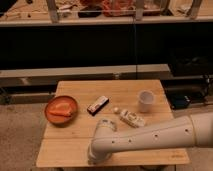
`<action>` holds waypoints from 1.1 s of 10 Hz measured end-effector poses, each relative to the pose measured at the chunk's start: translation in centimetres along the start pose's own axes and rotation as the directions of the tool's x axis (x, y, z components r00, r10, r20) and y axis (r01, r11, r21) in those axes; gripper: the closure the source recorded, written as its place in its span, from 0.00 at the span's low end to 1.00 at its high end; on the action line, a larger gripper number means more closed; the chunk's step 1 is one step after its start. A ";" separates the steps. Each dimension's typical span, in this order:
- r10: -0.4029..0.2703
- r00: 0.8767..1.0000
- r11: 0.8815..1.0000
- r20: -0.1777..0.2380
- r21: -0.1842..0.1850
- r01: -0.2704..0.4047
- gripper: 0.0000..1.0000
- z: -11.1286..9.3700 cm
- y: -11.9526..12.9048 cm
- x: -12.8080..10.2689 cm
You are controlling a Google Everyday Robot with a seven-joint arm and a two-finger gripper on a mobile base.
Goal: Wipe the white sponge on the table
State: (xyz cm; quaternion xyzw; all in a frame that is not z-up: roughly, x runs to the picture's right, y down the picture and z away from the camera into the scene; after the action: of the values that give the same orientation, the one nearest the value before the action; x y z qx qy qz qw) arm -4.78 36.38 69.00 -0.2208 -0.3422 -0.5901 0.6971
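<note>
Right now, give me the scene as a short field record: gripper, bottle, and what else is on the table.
gripper: low at the table's front edge, left of centre
white bottle: mid-table, right of centre, apart from the gripper
table: light wooden planks
white cup: upright, right side
dark bar: centre
orange plate: left side, with food

Orange plate [61,110], dark bar [98,105], white cup [145,100] — perhaps food aboard.

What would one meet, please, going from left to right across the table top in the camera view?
Orange plate holding an orange piece of food, then the dark bar with a pale label, the white bottle, and the white cup. The gripper hangs low at the table's front edge, left of centre.
</note>
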 end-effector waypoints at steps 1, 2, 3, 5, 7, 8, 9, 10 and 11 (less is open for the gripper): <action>0.019 1.000 1.000 0.002 -0.005 -0.019 0.96 0.0 1.4 -0.4; 0.040 0.999 0.999 0.004 -0.006 -0.040 0.96 0.1 2.7 -0.6; 0.060 0.998 0.998 0.004 -0.006 -0.060 0.96 0.1 3.6 -0.7; 0.142 0.990 0.990 -0.009 0.002 -0.142 0.96 -0.4 6.7 0.1; 0.213 0.977 0.977 -0.034 0.004 -0.213 0.96 -1.3 8.8 2.6; 0.223 0.974 0.975 -0.037 0.001 -0.223 0.96 -1.5 8.9 3.8; 0.231 0.972 0.973 -0.036 -0.001 -0.231 0.96 -1.6 8.7 5.1; 0.241 0.970 0.971 -0.030 -0.003 -0.241 0.96 -1.6 8.2 7.3; 0.247 0.969 0.969 -0.024 -0.004 -0.247 0.96 -1.5 7.6 8.9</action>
State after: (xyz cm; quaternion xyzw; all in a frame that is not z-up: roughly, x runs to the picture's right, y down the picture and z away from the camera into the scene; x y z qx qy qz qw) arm 3.58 30.85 75.28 -0.2573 -0.3016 -0.5025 0.7683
